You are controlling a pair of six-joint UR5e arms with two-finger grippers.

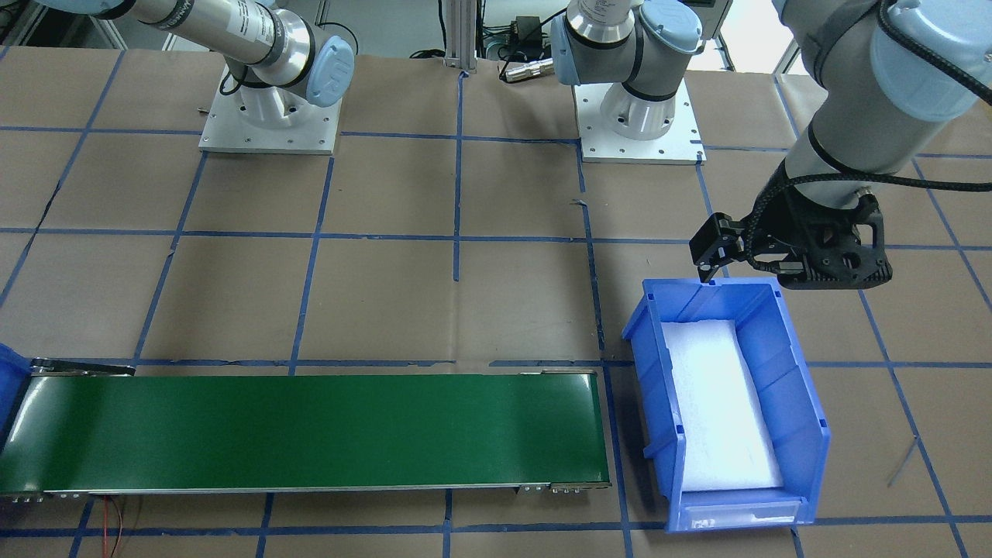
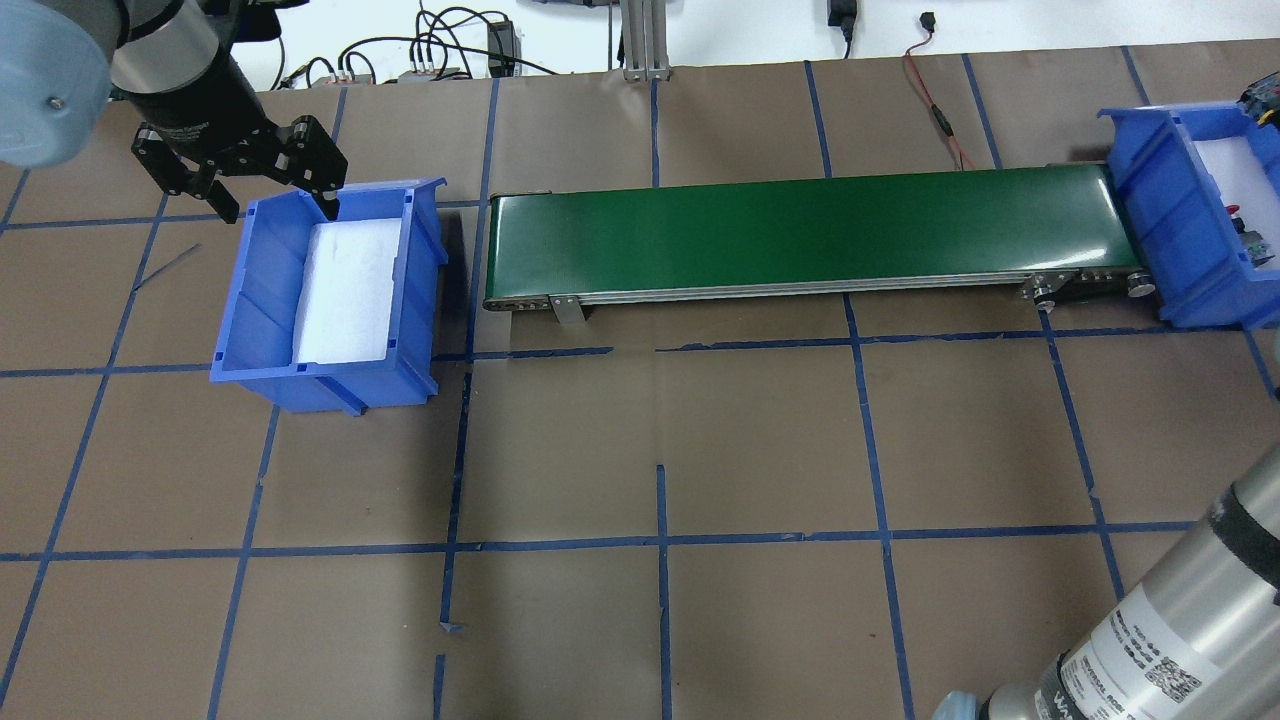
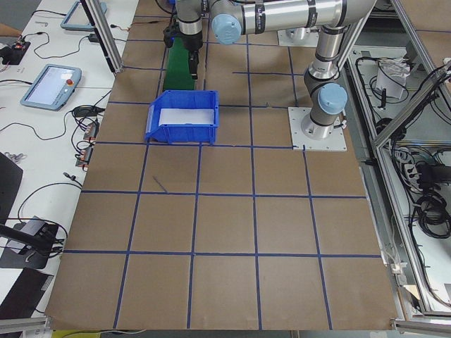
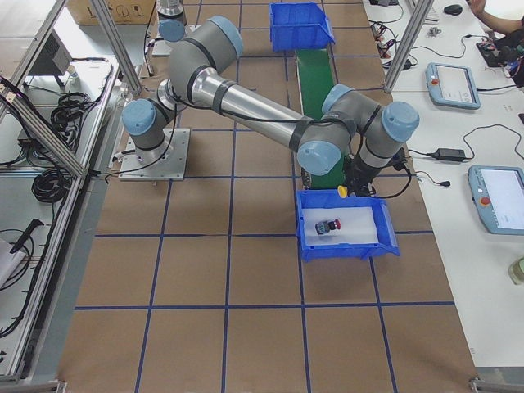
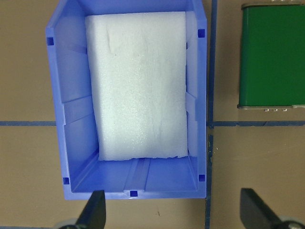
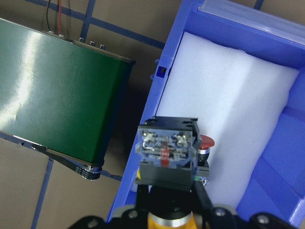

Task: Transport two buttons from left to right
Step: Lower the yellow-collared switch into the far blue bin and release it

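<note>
Tight on the right wrist lens: the right gripper [image 6: 169,202] is clamped on the yellow button [image 6: 167,152], gripping it near the cap end. Its long axis runs straight away from the camera. The yellow cap sits back toward the wrist, and the grey-black terminal block points out and down at the bin. Just past that block the red button [image 6: 206,142] peeks out on the right, its cap, collar and part of its body showing, on the white foam [image 6: 238,90] of the right bin [image 6: 157,119]. The exterior right view fills in what this one hides: the red one lies on its side, whole, inside the bin. The yellow one hangs apart from it, above the bin's conveyor-side edge. Overhead, the red one is barely a speck. The green conveyor [image 6: 62,90] ends just beside that bin. Far off at the belt's other end, the left gripper [image 5: 172,212] hovers with its fingers wide apart over one end wall of the left bin [image 5: 76,143], which holds a white pad [image 5: 138,86].
</note>
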